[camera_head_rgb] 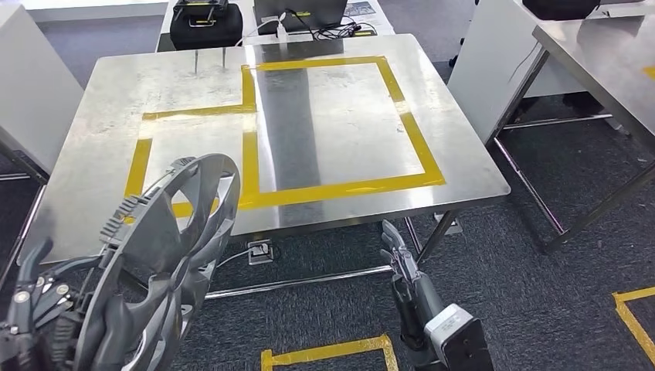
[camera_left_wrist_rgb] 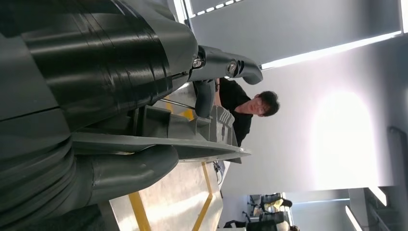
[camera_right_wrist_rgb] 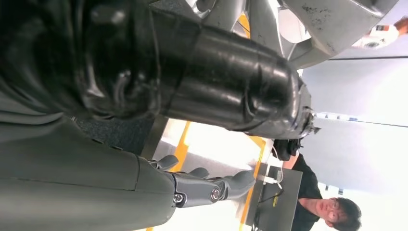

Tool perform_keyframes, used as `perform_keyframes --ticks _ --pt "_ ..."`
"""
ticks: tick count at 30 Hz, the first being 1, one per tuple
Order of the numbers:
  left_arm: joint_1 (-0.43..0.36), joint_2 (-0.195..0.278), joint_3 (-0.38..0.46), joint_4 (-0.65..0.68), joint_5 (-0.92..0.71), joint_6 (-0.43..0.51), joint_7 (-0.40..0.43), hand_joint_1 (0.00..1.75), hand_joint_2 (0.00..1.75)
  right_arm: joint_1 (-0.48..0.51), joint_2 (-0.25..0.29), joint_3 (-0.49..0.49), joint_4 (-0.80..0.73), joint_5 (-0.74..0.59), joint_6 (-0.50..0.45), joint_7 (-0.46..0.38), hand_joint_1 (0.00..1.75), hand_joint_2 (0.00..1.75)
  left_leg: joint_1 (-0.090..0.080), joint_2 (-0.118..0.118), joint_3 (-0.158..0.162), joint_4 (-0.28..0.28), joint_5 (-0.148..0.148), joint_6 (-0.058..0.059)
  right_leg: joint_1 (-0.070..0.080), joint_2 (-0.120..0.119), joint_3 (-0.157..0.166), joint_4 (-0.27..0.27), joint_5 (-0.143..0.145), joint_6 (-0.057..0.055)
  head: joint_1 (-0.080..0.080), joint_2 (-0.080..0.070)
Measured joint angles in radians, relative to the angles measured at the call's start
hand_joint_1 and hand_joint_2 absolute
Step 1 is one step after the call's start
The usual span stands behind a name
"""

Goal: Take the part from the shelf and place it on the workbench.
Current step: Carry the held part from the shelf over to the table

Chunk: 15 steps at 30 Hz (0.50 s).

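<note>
Fingers point(camera_left_wrist_rgb: 226, 67) of the left hand point(camera_head_rgb: 35, 297) clamp the rim of the grey wheel-cover part point(camera_head_rgb: 166, 255), held upright just short of the workbench point(camera_head_rgb: 100, 85) edge. Right hand point(camera_head_rgb: 402, 259) hangs beside it, fingers loosely apart, holding nothing. Carrying step nearly done; next calls for reaching forward over the yellow tape point(camera_head_rgb: 417, 135) and lowering it flat.

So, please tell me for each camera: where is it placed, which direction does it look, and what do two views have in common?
Head view: high on the body, looking down at the steel workbench; left hand holding the grey wheel cover, right hand empty.
Left wrist view: behind the left hand, along the wheel cover.
Right wrist view: behind the right hand, towards the workbench.
Both wrist views share a person behind the bench.
</note>
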Motion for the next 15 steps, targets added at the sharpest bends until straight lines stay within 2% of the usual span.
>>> perform_keyframes --ticks 1,2,3,5,6,7,8,9,10,12,14,15 --pt "0.001 0.0 0.0 -0.001 -0.002 0.0 0.001 1.62 1.75 0.001 0.0 0.0 0.0 0.0 -0.001 0.0 0.0 0.0 -0.002 0.01 0.003 0.0 0.002 0.006 -0.003 0.009 -0.005 -0.004 0.004 0.008 0.002 0.0" --pt "0.001 0.0 0.0 -0.001 -0.004 0.0 0.003 1.65 1.75 0.002 0.0 0.0 0.0 0.0 -0.002 0.0 0.0 0.0 -0.002 0.02 0.007 -0.002 0.006 0.013 -0.004 0.006 -0.01 -0.001 0.003 0.014 0.003 0.0" --pt "0.001 0.0 0.0 -0.002 -0.006 0.0 0.005 1.68 1.75 0.003 0.0 0.0 0.0 0.001 -0.002 0.0 0.0 0.0 -0.002 0.03 0.011 -0.004 0.01 0.02 -0.003 -0.008 -0.021 0.012 -0.007 0.02 0.007 0.0" --pt "0.003 0.0 0.0 -0.003 -0.011 -0.001 0.009 1.75 1.75 0.003 0.0 0.0 0.0 0.002 -0.003 0.001 0.0 0.0 -0.005 0.05 0.012 -0.007 0.016 0.031 -0.001 -0.059 -0.059 0.101 -0.061 0.024 0.023 0.0" --pt "0.004 0.0 0.0 -0.004 -0.013 -0.001 0.011 1.75 1.75 0.002 0.001 0.0 0.0 0.002 -0.003 0.001 0.0 0.0 -0.009 0.057 0.01 -0.007 0.017 0.034 0.0 -0.078 -0.085 0.167 -0.096 0.024 0.03 0.0" --pt "0.005 0.0 -0.001 -0.004 -0.016 -0.001 0.013 1.75 1.75 0.002 0.001 0.0 0.001 0.002 -0.004 0.002 0.0 0.0 -0.013 0.064 0.008 -0.007 0.018 0.036 0.001 -0.087 -0.109 0.228 -0.123 0.024 0.035 0.0" --pt "0.005 0.0 -0.001 -0.004 -0.019 -0.001 0.016 1.75 1.75 0.003 0.001 0.0 0.001 0.003 -0.005 0.004 0.0 0.0 -0.017 0.07 0.007 -0.006 0.018 0.037 0.002 -0.091 -0.122 0.265 -0.135 0.022 0.038 0.0" --pt "0.005 0.0 -0.001 -0.004 -0.022 -0.001 0.019 1.75 1.75 0.003 0.001 0.0 0.002 0.005 -0.006 0.006 0.0 0.0 -0.022 0.075 0.006 -0.006 0.018 0.038 0.006 -0.093 -0.117 0.268 -0.128 0.017 0.041 0.0" --pt "0.005 0.0 -0.001 -0.004 -0.024 -0.001 0.022 1.75 1.75 0.004 0.001 0.0 0.003 0.007 -0.007 0.009 0.0 0.0 -0.026 0.079 0.006 -0.006 0.018 0.039 0.009 -0.093 -0.099 0.24 -0.109 0.01 0.044 0.0" --pt "0.005 0.0 -0.003 -0.005 -0.029 -0.001 0.028 1.75 1.75 0.004 0.001 0.0 0.003 0.014 -0.009 0.015 0.0 0.0 -0.034 0.085 0.007 -0.006 0.017 0.041 0.023 -0.097 -0.024 0.109 -0.058 -0.019 0.047 0.0" --pt "0.005 0.0 -0.004 -0.007 -0.031 -0.001 0.032 1.75 1.75 0.003 0.001 0.0 0.002 0.02 -0.01 0.02 0.0 0.0 -0.036 0.09 0.004 -0.004 0.017 0.039 0.038 -0.108 0.03 0.014 -0.034 -0.045 0.044 0.0" --pt "0.005 0.0 -0.005 -0.007 -0.032 0.0 0.033 1.75 1.75 0.003 0.001 0.0 0.002 0.022 -0.01 0.022 0.0 0.0 -0.035 0.092 0.001 -0.003 0.018 0.037 0.042 -0.112 0.037 0.002 -0.035 -0.051 0.043 0.0"
